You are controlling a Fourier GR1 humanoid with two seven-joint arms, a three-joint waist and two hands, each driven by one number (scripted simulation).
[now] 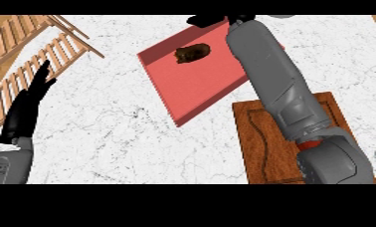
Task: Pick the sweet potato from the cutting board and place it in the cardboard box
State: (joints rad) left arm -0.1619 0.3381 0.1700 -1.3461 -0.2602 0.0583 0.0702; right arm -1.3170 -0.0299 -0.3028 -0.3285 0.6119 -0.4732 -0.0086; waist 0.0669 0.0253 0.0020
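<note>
The sweet potato (192,53) lies inside the red box (192,89), well apart from the board (258,141). The right hand (209,20) is above the box's far edge; I cannot tell how its fingers stand. Best lift straight away, clear of the walls. The left hand (26,106) rests by the wooden rack (40,52), fingers straight. No writing shows.

no readable text, no labels, no brands, no numbers, no signs
</note>
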